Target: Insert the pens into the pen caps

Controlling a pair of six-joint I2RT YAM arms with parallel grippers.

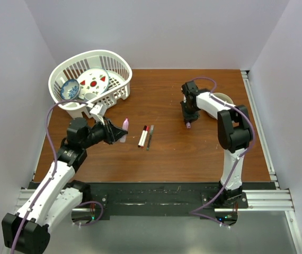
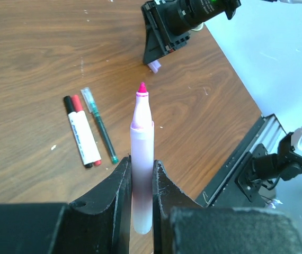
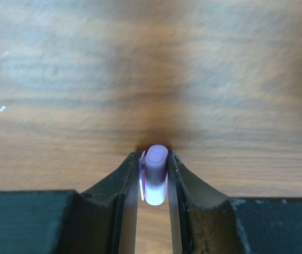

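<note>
My left gripper [image 1: 116, 133] is shut on the thick pink pen [image 2: 141, 159], whose bare pink tip points away from the wrist; the pen also shows in the top view [image 1: 124, 129]. My right gripper [image 1: 188, 121] is shut on the pink pen cap [image 3: 154, 174], held low over the wood; the cap shows in the top view [image 1: 188, 125] and in the left wrist view [image 2: 154, 65]. A white pen with a red end [image 1: 143, 136] and a slim dark pen [image 1: 150, 136] lie side by side on the table between the arms; the left wrist view shows both, the white one [image 2: 81, 129] and the dark one [image 2: 100, 125].
A white basket [image 1: 120, 63] stands at the back left with a patterned plate [image 1: 93, 81] and a blue bowl [image 1: 69, 89] in it. A pale round object [image 1: 223, 98] sits behind the right arm. The table's near edge is a black rail [image 1: 156, 193].
</note>
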